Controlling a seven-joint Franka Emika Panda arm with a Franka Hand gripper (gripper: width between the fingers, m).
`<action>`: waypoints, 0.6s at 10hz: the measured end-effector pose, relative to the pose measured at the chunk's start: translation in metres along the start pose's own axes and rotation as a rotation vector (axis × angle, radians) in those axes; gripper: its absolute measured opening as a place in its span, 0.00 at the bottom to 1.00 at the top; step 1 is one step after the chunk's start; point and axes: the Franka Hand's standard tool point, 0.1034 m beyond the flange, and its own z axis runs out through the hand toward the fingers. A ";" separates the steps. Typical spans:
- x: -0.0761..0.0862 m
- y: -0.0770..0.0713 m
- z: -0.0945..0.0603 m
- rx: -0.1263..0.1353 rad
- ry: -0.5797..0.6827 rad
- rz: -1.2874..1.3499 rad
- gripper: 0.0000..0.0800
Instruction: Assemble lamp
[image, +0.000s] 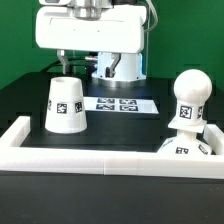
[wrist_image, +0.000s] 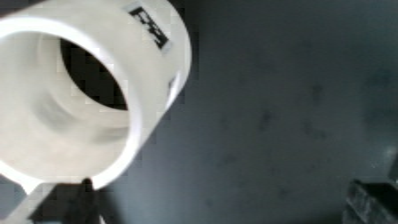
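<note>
The white tapered shade (image: 65, 105) stands wide end down on the black table at the exterior view's left, tag facing front. In the wrist view the shade (wrist_image: 89, 95) fills one side, its round opening in sight. The rounded bulb piece (image: 188, 98) stands upright on the flat base (image: 190, 147) at the exterior view's right, against the white wall. My gripper (image: 80, 62) hangs above and behind the shade, open and empty. In the wrist view my gripper (wrist_image: 217, 205) is wide open, one dark finger (wrist_image: 63, 200) next to the shade's rim.
The marker board (image: 120, 103) lies flat in the middle of the table. A raised white wall (image: 100, 160) runs along the front and up both sides. The arm's white base (image: 118, 65) stands at the back.
</note>
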 end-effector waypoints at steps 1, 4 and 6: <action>-0.003 0.002 0.004 -0.004 0.001 -0.005 0.87; -0.008 0.007 0.016 -0.021 0.008 -0.018 0.87; -0.009 0.010 0.024 -0.031 0.011 -0.032 0.87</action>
